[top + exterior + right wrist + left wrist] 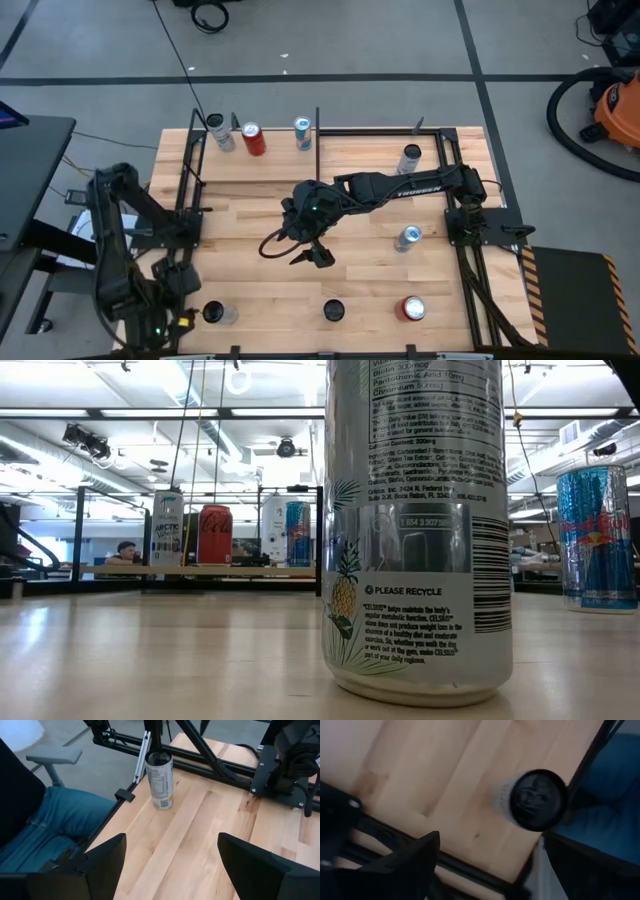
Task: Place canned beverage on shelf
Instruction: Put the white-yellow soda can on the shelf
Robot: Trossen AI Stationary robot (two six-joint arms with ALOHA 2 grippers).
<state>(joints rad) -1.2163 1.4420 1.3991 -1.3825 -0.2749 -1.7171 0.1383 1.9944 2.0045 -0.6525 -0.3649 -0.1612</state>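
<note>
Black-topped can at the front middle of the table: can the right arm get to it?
Probably yes. The right gripper hovers just behind the black-topped can with its jaws open and empty. Only bare table lies between them, and no other can stands in the way.

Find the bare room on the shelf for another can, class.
The shelf is crowded at its left end: two cans stand there. From the blue can to the red can lies a bare stretch. The right gripper hangs open over mid-table.

"PLEASE RECYCLE" and "CELSIUS" are printed on the near silver can (415,525). "Red Bull" is read on the blue can (597,535), and "TROSSEN" on the right arm (415,187).
</note>
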